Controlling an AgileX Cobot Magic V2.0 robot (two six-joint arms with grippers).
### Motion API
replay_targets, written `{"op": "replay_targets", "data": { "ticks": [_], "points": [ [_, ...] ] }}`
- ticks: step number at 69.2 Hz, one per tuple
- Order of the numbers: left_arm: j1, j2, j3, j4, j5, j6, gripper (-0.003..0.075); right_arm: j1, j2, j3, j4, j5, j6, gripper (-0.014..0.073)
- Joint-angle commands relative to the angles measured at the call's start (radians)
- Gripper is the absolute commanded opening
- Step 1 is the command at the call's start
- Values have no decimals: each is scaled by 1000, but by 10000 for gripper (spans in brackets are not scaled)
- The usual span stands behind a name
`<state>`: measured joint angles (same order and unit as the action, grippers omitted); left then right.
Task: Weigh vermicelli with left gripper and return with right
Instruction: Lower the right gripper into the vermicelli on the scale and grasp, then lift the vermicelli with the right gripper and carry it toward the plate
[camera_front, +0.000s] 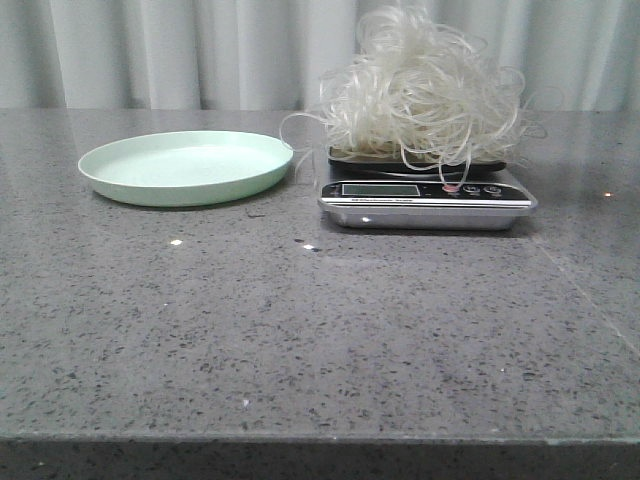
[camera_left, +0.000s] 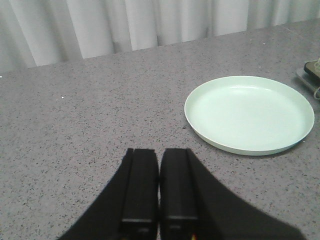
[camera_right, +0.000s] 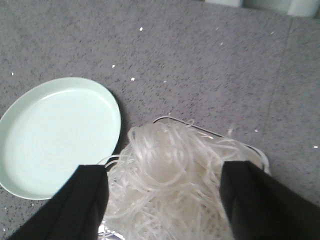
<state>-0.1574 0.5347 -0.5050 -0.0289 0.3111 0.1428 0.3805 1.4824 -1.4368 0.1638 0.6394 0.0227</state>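
Note:
The vermicelli (camera_front: 425, 90), a fluffy heap of thin white strands, lies on the silver kitchen scale (camera_front: 425, 205) at the back right of the table. Neither gripper shows in the front view. In the right wrist view my right gripper (camera_right: 165, 170) is open, its black fingers (camera_right: 85, 200) standing wide apart on either side of the vermicelli (camera_right: 175, 180), above it. In the left wrist view my left gripper (camera_left: 159, 152) is shut and empty over bare table, short of the plate (camera_left: 250, 112).
The pale green round plate (camera_front: 185, 165) lies empty to the left of the scale, also in the right wrist view (camera_right: 55, 135). The scale's rim (camera_right: 252, 148) peeks out under the strands. A grey curtain hangs behind the speckled grey table (camera_front: 320, 330).

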Motion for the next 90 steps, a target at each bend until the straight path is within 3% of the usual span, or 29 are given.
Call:
{"op": "replay_targets", "data": {
  "ticks": [1, 23, 44, 51, 63, 90],
  "points": [
    [1, 1, -26, -3, -75, -12, 136, 19, 40, -58, 5, -34, -34, 572],
    [1, 1, -26, -3, -75, -12, 136, 22, 186, -65, -101, 59, -86, 572],
    [1, 1, -26, -3, -75, -12, 136, 22, 268, -65, -108, 157, -86, 563],
    [1, 1, -26, -3, -75, -12, 136, 22, 276, -65, -108, 181, -86, 481],
    [1, 1, -26, -3, -75, -12, 136, 22, 270, -82, -108, 188, -86, 136],
    [1, 1, -26, -3, -75, -12, 136, 22, 241, -223, -108, 286, -86, 151]
  ]
}}
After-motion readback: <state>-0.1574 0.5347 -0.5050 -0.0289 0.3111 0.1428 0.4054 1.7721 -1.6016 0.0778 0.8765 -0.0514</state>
